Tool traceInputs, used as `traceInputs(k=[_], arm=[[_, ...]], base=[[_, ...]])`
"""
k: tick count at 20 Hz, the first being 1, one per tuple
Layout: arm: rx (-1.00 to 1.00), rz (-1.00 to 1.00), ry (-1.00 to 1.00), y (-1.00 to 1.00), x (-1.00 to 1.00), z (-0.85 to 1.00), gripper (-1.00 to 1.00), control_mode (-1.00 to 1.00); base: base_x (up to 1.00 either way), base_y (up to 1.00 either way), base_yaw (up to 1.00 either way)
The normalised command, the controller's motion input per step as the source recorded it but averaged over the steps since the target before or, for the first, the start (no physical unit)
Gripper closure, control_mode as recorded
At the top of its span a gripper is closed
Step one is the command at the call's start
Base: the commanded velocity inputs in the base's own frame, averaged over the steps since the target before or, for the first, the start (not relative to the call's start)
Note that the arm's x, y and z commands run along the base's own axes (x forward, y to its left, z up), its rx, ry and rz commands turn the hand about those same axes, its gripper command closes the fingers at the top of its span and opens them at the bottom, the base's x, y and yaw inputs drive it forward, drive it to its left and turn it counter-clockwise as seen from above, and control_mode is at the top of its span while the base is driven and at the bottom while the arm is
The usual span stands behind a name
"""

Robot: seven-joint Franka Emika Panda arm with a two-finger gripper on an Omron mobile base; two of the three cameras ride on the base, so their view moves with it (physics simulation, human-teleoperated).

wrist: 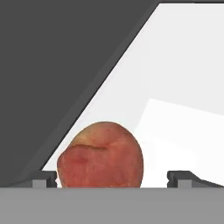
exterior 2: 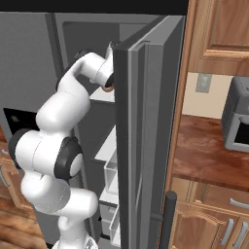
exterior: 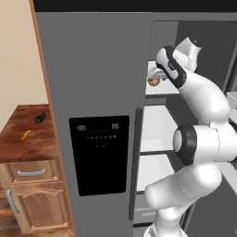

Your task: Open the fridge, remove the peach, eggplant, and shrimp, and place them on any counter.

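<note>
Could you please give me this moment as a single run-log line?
fridge: right door open | gripper: jaws open, astride peach on shelf | eggplant, shrimp: on counter

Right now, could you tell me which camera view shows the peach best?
The hand view: the peach sits large and unobstructed between the open gripper's fingertips. The left base view gives a small glimpse beside the wrist; the right base view shows a sliver behind the fridge door.

One peach (wrist: 100,155), one eggplant (exterior: 40,117), one shrimp (exterior: 25,135), one fridge (exterior: 97,83).
</note>
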Motion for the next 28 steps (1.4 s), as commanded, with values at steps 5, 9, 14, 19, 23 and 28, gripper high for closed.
traceInputs(k=[5,9,14,19,23,28], arm=[[0.0,0.0,0.0,0.0,0.39,-0.34,-1.0,-1.0],[0.0,0.0,0.0,0.0,-0.06,-0.31,-1.0,-1.0],[0.0,0.0,0.0,0.05,-0.13,-0.38,1.0,-1.0],[0.0,0.0,-0.07,0.1,-0.06,-0.03,1.0,-1.0],[0.03,0.0,-0.32,0.01,-0.78,0.36,1.0,-1.0],[0.01,0.0,-0.26,-0.03,-1.0,0.59,1.0,-1.0]], base=[[0.0,0.0,0.0],[0.0,0.0,0.0],[0.0,0.0,0.0],[0.0,0.0,0.0],[0.0,0.0,0.0],[0.0,0.0,0.0]])
